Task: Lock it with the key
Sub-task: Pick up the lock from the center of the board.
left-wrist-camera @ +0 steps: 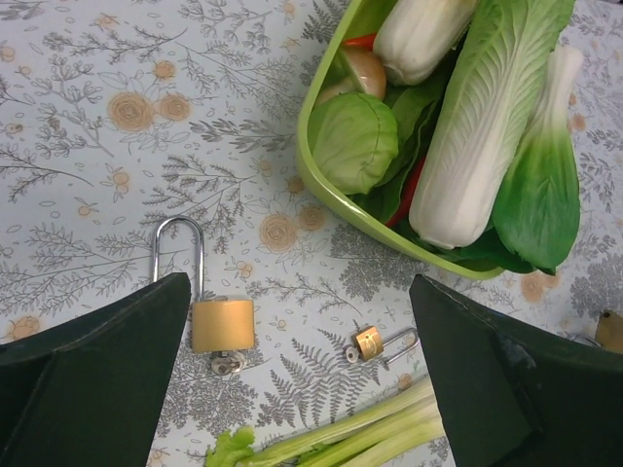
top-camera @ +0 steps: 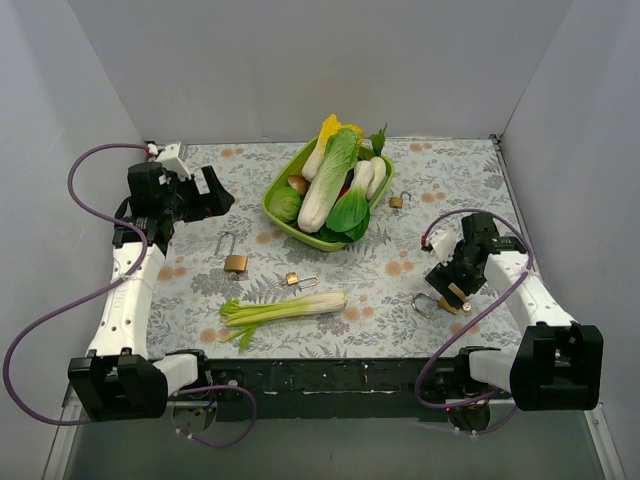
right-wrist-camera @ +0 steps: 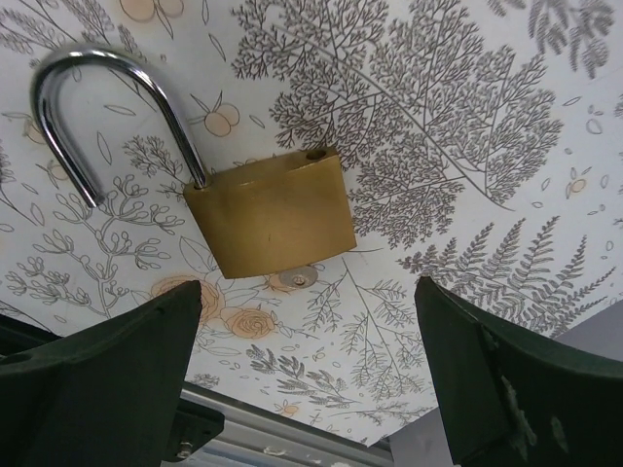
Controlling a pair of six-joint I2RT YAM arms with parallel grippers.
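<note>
Padlock below the right gripper, shackle sprung, jaws apart

To the right of the lime-green plastic basket [left-wrist-camera: 306, 165] of vegetables and nearer the arm bases, the right gripper [right-wrist-camera: 310, 379] hung low over a brass padlock with a curved steel shackle [right-wrist-camera: 271, 211]. Its black fingers [right-wrist-camera: 107, 389] were spread wide and touched nothing, probably lined up to grasp the body. One shackle leg stood out of its hole, so the lock was not yet shut. A silvery stub [right-wrist-camera: 297, 279] at its base looked like a key, though I cannot tell for certain. Left of the basket, the left gripper [left-wrist-camera: 302, 389], jaws likewise apart and empty, hovered above a second brass padlock [left-wrist-camera: 222, 324], apparently in reserve.
</note>
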